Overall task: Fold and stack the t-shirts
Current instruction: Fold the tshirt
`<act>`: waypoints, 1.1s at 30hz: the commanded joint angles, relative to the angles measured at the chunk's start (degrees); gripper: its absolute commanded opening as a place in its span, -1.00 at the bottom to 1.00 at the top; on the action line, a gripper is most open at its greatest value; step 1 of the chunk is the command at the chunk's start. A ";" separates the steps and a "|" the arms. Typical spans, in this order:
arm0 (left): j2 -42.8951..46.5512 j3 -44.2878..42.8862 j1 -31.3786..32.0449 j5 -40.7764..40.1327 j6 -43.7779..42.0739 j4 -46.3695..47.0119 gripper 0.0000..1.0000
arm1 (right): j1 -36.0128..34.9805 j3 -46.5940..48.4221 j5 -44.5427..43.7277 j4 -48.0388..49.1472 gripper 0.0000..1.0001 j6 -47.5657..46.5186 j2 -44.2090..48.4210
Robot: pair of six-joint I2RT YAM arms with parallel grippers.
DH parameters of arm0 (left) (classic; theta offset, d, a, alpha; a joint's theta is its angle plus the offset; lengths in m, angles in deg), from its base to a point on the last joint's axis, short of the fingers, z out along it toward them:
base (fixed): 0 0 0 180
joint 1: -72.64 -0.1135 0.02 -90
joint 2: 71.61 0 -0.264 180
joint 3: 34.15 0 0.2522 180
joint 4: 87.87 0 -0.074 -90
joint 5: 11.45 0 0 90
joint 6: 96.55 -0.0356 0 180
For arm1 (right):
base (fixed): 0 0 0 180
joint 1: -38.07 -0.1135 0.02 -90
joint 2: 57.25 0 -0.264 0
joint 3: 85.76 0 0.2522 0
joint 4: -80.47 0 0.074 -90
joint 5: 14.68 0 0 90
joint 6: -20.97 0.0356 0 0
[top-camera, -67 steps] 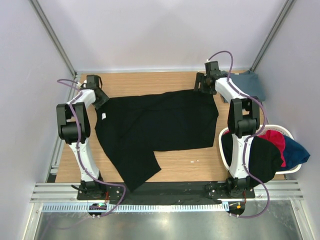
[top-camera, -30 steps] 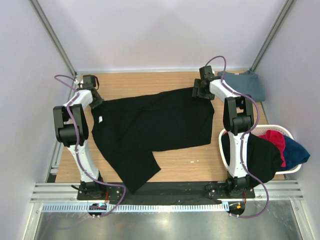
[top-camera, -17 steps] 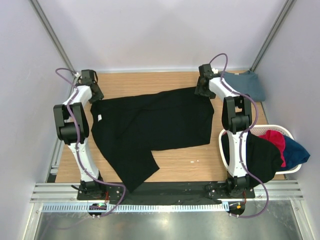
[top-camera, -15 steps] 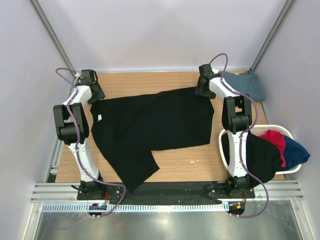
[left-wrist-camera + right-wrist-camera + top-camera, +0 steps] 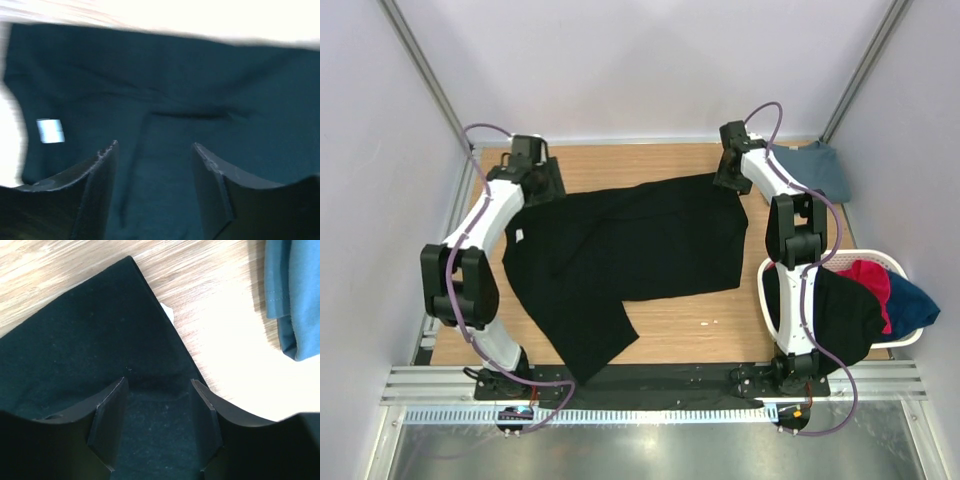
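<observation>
A large black t-shirt (image 5: 620, 250) lies spread on the wooden table, one sleeve trailing toward the front edge. My left gripper (image 5: 546, 184) is open well above its far left part; in the left wrist view (image 5: 155, 150) the cloth (image 5: 210, 85) and a white neck label (image 5: 50, 131) lie below the jaws. My right gripper (image 5: 726, 180) is open over the shirt's far right corner (image 5: 100, 325), with cloth between the jaws (image 5: 157, 385). A folded slate-blue t-shirt (image 5: 817, 170) lies at the far right, also in the right wrist view (image 5: 295, 295).
A white basket (image 5: 910, 340) at the right front holds a black shirt (image 5: 840, 310), a magenta-red one (image 5: 870, 280) and a blue one (image 5: 915, 305). Walls close the table on three sides.
The black shirt was drawn a little to the left. My left gripper then swung from the far left corner rightward over the shirt's upper left part. The right gripper barely moved.
</observation>
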 commanded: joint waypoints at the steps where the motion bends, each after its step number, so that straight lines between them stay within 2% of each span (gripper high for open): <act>1: -3.33 0.39 2.89 4.28 -0.23 0.24 0.19 | -0.18 2.14 -1.35 -1.75 0.14 2.19 1.30; 7: -5.53 1.70 4.13 9.02 0.04 2.88 0.17 | -0.18 0.83 -2.76 -2.63 -0.06 3.07 0.77; 10: -5.36 3.98 4.22 10.52 0.13 4.20 0.16 | -0.09 -1.54 -2.32 -1.93 -0.10 3.69 0.68; 19: -6.15 7.77 4.22 11.06 -0.58 5.61 0.12 | -0.18 -3.22 -6.09 0.27 -0.25 0.27 -1.34; 23: -6.59 8.65 4.13 9.74 -1.19 6.22 0.11 | -0.18 -2.69 -8.38 0.27 -0.40 -3.07 -2.66; 28: -6.94 8.21 4.13 7.89 -1.28 7.19 0.11 | -0.09 -5.58 -9.70 3.07 -0.44 -4.83 -1.78; 33: -5.89 9.17 4.13 6.14 0.48 9.47 0.15 | -0.18 -3.92 -11.11 1.94 -0.42 -6.68 -2.83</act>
